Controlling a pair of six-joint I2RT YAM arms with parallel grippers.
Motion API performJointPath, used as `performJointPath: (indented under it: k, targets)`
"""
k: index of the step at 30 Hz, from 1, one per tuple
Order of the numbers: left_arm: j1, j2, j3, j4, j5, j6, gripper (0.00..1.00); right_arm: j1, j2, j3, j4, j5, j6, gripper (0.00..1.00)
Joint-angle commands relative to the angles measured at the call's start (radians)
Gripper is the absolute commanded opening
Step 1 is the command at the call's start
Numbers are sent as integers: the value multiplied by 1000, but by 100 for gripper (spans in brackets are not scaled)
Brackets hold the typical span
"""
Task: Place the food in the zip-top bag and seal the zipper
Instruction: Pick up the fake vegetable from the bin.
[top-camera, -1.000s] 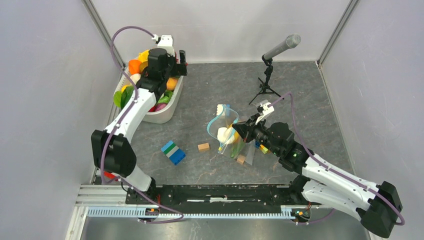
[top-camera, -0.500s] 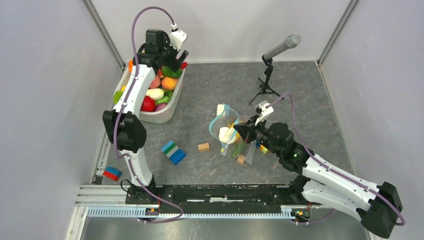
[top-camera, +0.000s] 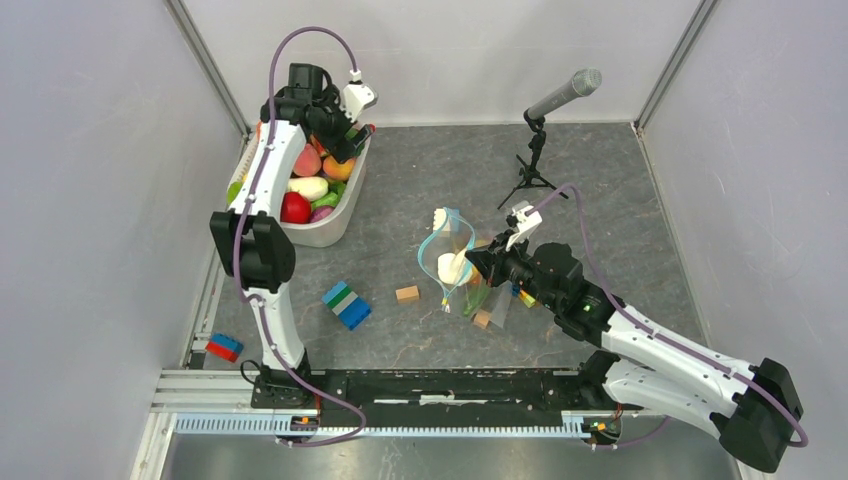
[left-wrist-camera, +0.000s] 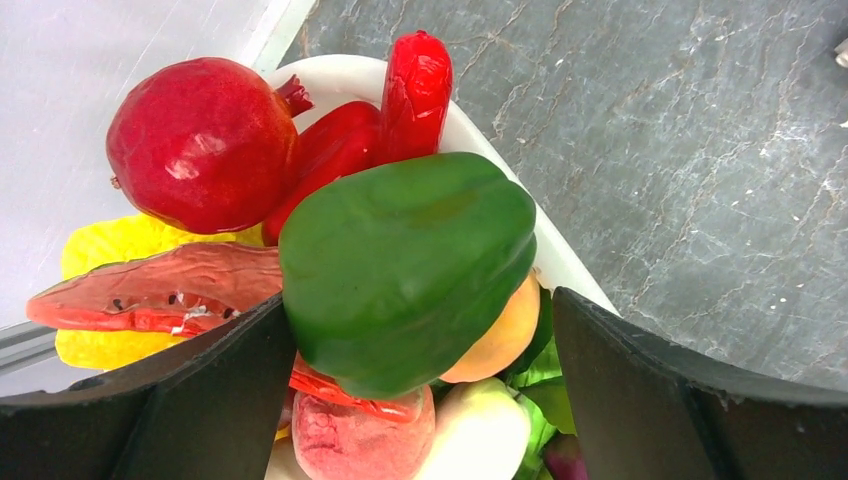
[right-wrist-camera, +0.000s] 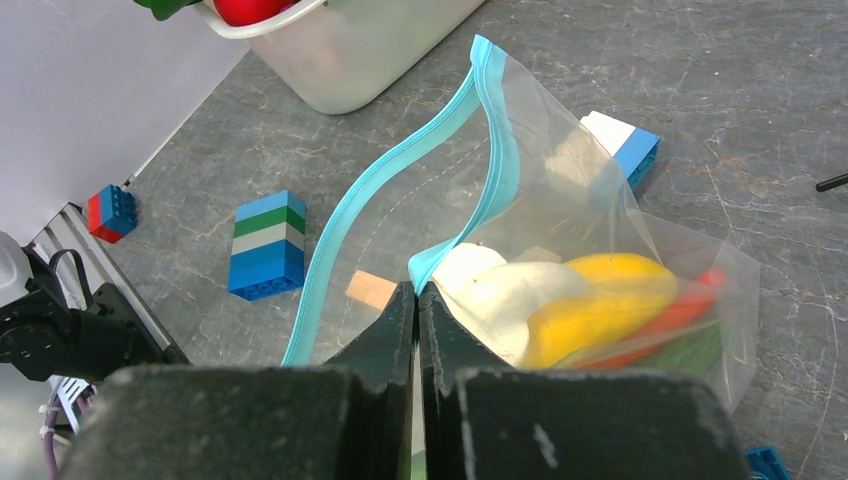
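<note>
The zip-top bag (right-wrist-camera: 560, 190) sits near the middle of the table (top-camera: 600, 200), its mouth lifted into a gaping loop, and the zipper (right-wrist-camera: 337, 235) runs as a light-blue strip round that opening. The right gripper (right-wrist-camera: 416, 295) has its jaws pressed together on the middle of one side of the zipper, pinching the strip between the ends where the two sides of the loop meet, so the bag spreads away from the fingertips. Inside lies some of the food (right-wrist-camera: 600, 300), a yellow piece against a white piece (right-wrist-camera: 490, 290) just beyond the pinch. A red sliver and something green sit beneath them, too blurred by the crinkled plastic to name. The bag's near bottom edge is hidden behind the right gripper's own fingers. The other food is well apart, heaped in the white tub (left-wrist-camera: 565, 270) at the far left of the table. There the left gripper (left-wrist-camera: 420, 300) hangs with its jaws spread wide on either side of a green pepper (left-wrist-camera: 400, 250). The pepper's edge seems to brush one finger, though contact is unclear. A pomegranate (left-wrist-camera: 200, 140) lies beyond it, and the pieces lower in the tub are cut off by the fingers. Near the bag rest a blue, green and white block (right-wrist-camera: 265, 245) and a tan cube (right-wrist-camera: 370, 290), the cube seen through the loop.
</note>
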Motion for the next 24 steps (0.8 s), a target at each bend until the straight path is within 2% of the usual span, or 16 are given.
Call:
performJointPath:
  k: [1,5,11,13,15,20,24]
  targets:
    - [1,39,36,-21,-7,51,100,-3,4,49,19,-12,-18,4]
    - [1,26,1,69,-32,22,96,-3,8,49,26,-23,-11,4]
    - [1,-28,-68,126,-43,8,62,-3,2,45,31,-22,-4,4]
    - [1,-52,-98,132,-37,10,56,-3,3,45,32,-26,0,4]
    - [1,-80,-129,135,-28,14,54,-3,1,46,32,-30,0,4]
    - [1,-130,-191,147,-26,20,38,-3,-10,42,32,-32,7,4]
    - [1,-181,-236,188,-18,-7,30,-3,-16,35,38,-34,18,4]
